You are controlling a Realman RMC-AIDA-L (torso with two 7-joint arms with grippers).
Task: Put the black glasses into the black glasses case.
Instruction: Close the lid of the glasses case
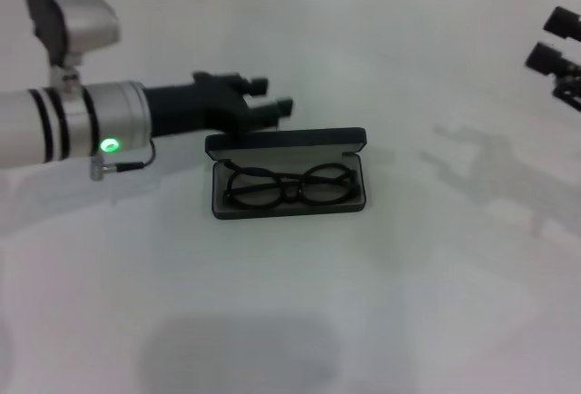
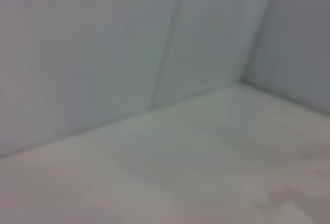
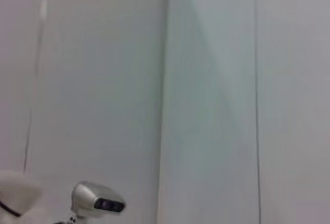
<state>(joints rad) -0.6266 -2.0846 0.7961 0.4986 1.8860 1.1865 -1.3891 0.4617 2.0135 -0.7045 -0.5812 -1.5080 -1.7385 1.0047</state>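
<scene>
While the lid stands raised, the black glasses (image 1: 289,185) lie inside the black glasses case (image 1: 288,174), lenses side by side on the grey lining of the lower tray. Long axis of the frame: across the head view from left to right, parallel to the case's long sides; the temples cannot be made out apart from the frame. Long axis of the case: the same, with the hinged lid upright along the far edge and the tray open toward the robot. Position: near the middle of the white table (image 1: 408,303).

Left gripper (image 1: 270,96): just behind the lid's left end, close to it though contact cannot be judged; fingers parted, nothing between them, pointing toward the robot's right. Its grey forearm with a green light (image 1: 110,146) runs in from the left edge. Right gripper (image 1: 556,46): at the far right edge, well apart from the case; its fingers are slightly apart. Nothing else lies around the case.

Left wrist view: only table surface and pale wall panels (image 2: 103,53); neither case nor glasses. Right wrist view: wall panels and, low down, a grey camera housing (image 3: 98,201), unseen from that side in the head view.
</scene>
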